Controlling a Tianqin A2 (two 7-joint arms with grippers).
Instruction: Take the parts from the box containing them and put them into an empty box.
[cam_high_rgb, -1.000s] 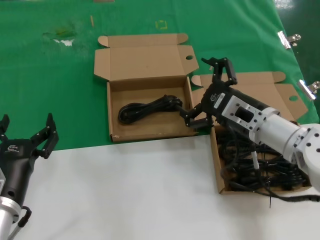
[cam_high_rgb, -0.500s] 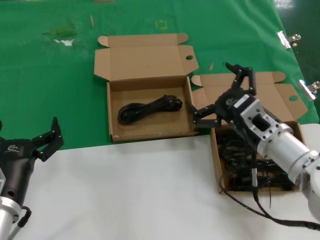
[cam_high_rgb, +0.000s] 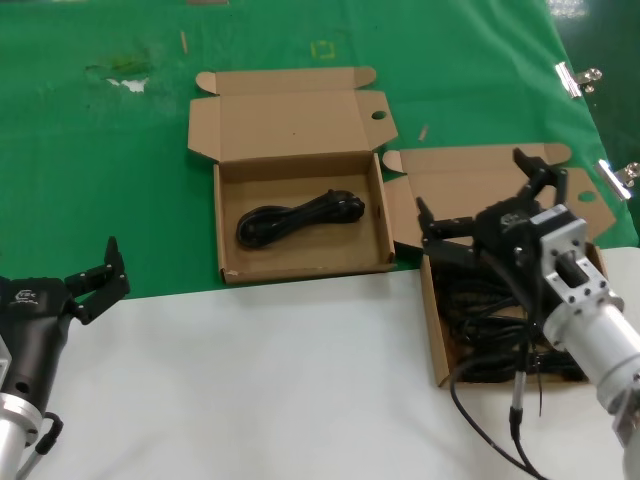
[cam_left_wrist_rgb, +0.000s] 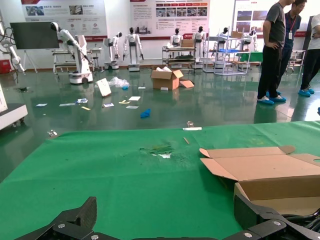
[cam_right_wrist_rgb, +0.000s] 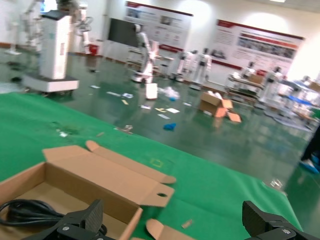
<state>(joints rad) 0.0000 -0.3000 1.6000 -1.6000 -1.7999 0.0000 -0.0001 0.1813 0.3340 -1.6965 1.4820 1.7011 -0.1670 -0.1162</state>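
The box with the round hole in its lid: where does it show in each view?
Head view: the box with the round hole sits centre, lid open, one black cable inside.
Left wrist view: at the right edge, hole not visible.
Right wrist view: lower left, hole showing, cable inside.
Shared landmark: the green cloth under it.

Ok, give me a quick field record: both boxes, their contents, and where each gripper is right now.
source box: right side, lid open, full of tangled black cables
target box: centre, lid with round hole, open
target contents: one coiled black cable
right gripper: open, empty, over the source box's rear
left gripper: open, parked at the near left
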